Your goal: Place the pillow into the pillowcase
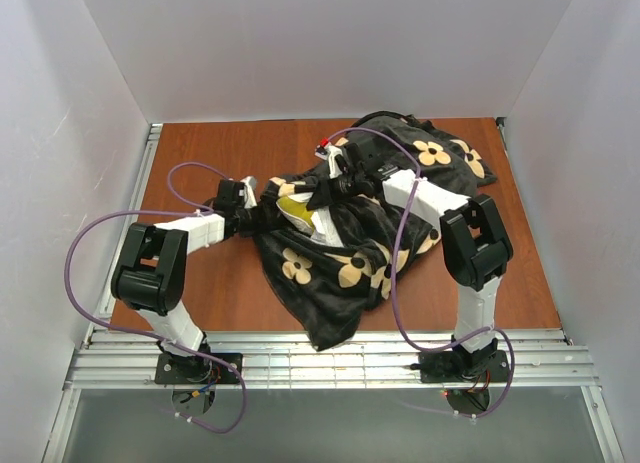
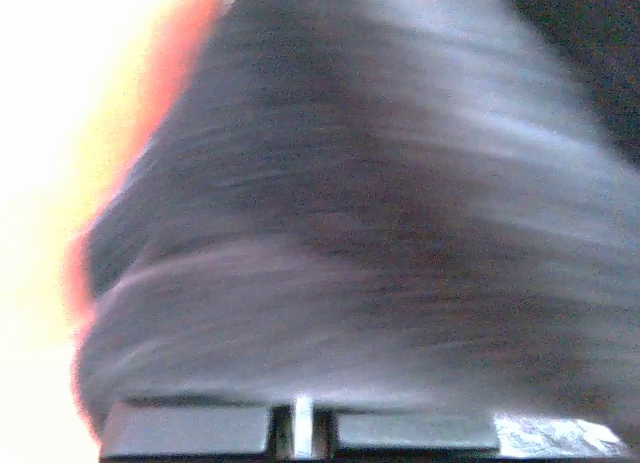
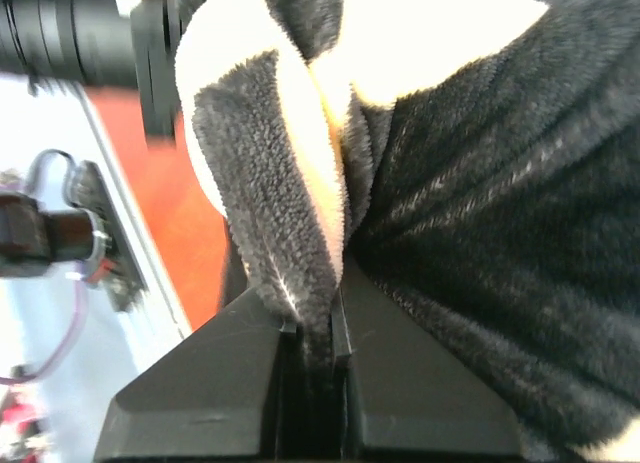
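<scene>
The black plush pillowcase (image 1: 330,273) with tan flowers lies crumpled across the middle and far right of the table. A patch of the white pillow with its yellow band (image 1: 300,215) shows at the case's opening, between the two grippers; the rest is hidden inside. My left gripper (image 1: 262,218) is at the opening's left edge. In its wrist view the jaws (image 2: 302,428) are nearly closed and blurred dark fabric (image 2: 380,213) fills the frame. My right gripper (image 1: 335,186) is at the opening's far side, shut on a fold of the pillowcase (image 3: 300,233), pinched between the jaws (image 3: 318,343).
The brown table (image 1: 200,283) is walled in white on three sides. A slotted aluminium rail (image 1: 330,358) runs along the near edge by the arm bases. Purple cables (image 1: 400,283) loop over the case and beside the left arm. The left arm's wrist (image 3: 60,33) is close to the right gripper.
</scene>
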`<state>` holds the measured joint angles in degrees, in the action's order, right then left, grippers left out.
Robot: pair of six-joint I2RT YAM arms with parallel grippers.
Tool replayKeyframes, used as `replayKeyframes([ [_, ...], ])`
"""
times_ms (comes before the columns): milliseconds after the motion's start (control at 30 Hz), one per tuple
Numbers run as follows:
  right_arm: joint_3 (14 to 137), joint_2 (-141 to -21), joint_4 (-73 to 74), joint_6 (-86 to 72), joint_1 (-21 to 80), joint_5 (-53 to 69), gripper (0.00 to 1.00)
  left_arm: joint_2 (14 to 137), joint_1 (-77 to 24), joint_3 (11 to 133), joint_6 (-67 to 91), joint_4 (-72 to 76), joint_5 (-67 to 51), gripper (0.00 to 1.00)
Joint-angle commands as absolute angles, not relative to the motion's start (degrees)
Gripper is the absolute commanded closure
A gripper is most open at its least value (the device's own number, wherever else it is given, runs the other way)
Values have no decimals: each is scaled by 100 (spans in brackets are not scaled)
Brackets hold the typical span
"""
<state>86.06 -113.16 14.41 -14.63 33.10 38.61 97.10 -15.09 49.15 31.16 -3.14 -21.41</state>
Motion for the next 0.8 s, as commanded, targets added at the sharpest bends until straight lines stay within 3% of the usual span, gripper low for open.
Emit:
replayKeyframes([
  [0, 8359, -10749, 1872, -713, 3340, 3569, 99, 9642, -827, 5132, 2595, -1510, -1257, 100],
  [133, 8192, -10836, 1890, -239, 3366, 3086, 99, 8994, -361, 5142, 2005, -1837, -1624, 100],
  [200, 8183, -11003, 1881, -19, 3419, 2656, 99, 8615, -360, 5133, 1689, -1750, -2396, 100],
  [367, 8411, -12057, 1863, 167, 3603, 2321, 99, 7903, -396, 5395, 1565, -1845, -3479, 100],
  [767, 8376, -12657, 1863, 316, 4033, 2092, 99, 7725, -448, 6459, 2329, -812, -4938, 100],
])
